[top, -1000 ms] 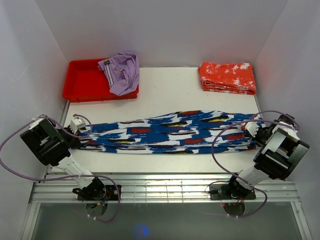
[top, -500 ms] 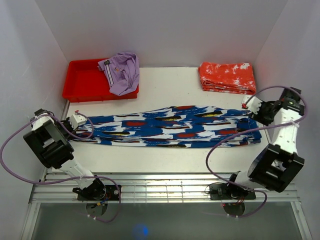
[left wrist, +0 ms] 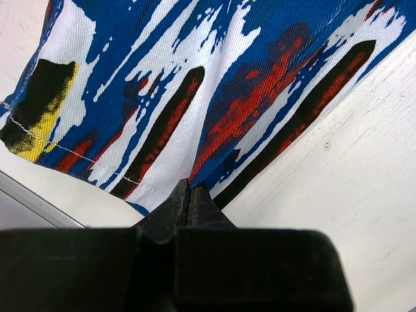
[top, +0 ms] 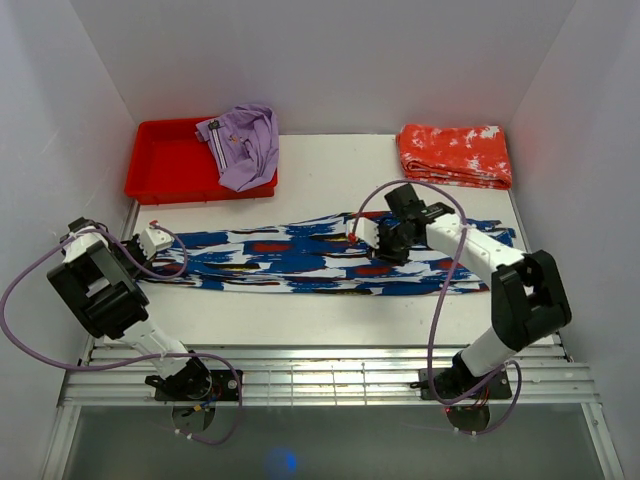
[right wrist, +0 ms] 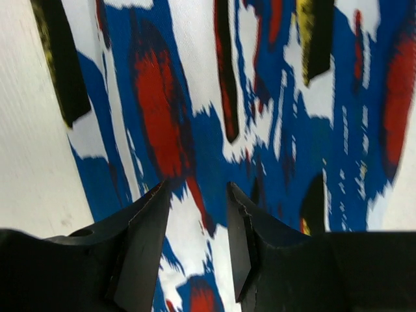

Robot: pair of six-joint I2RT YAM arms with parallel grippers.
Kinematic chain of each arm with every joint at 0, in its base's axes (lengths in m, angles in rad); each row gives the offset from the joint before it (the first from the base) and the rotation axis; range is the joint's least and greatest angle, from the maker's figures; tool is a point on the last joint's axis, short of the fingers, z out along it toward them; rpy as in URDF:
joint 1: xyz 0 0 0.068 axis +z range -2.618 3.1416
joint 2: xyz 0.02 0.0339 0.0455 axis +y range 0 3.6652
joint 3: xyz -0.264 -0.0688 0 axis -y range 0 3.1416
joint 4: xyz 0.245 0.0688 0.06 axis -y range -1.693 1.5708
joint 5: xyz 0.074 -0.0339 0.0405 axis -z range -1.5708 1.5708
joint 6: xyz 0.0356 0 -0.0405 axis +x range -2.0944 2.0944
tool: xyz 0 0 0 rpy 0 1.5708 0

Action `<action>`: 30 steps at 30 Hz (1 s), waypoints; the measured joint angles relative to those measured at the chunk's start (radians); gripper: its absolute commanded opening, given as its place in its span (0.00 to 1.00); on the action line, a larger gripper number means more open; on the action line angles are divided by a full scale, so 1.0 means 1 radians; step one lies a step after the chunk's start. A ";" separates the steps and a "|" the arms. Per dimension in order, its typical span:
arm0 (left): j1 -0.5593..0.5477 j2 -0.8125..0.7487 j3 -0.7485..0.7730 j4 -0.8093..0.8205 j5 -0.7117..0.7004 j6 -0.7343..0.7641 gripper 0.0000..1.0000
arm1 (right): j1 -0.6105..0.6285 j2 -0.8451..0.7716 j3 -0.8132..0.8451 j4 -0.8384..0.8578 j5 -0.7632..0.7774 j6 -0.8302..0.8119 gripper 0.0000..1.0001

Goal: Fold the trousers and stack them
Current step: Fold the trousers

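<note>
You've got the trousers [top: 300,258] lying flat, lengthwise across the middle of the frame on the worktop [top: 330,180]. Left fingers [left wrist: 190,201] are together, clamped on the trouser end at centre-left. Right fingers [right wrist: 151,227] are apart over the cloth just right of centre, holding nothing. Go straight down, pinch every layer rather than just the top one, and hold the left end taut as you fold

trousers [left wrist: 214,84] cut off in both wrist views, tray [top: 165,165] corner under lilac garment [top: 245,145]
</note>
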 measured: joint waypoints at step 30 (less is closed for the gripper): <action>0.000 -0.003 0.000 -0.003 0.008 -0.022 0.12 | 0.256 0.167 -0.058 0.129 0.145 0.183 0.46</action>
